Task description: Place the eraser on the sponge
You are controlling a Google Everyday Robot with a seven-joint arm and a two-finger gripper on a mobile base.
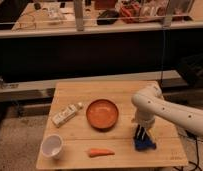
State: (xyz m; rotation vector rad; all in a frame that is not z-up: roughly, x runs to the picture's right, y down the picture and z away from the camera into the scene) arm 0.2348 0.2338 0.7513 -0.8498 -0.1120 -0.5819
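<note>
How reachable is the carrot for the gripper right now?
Likely yes. The gripper sits over the blue object; the carrot lies close by on the same table, nothing standing between them.

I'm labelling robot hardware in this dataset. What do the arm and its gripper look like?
The arm is white, built of thick rounded segments with small dark dots along the shell. Dark cables show at the lower right. The gripper at its end is dark, nearly black, just above a blue object by the front edge of the table.

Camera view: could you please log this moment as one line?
gripper: right side of table, at blue object | orange bowl: centre | carrot: front | cup: front-left
</note>
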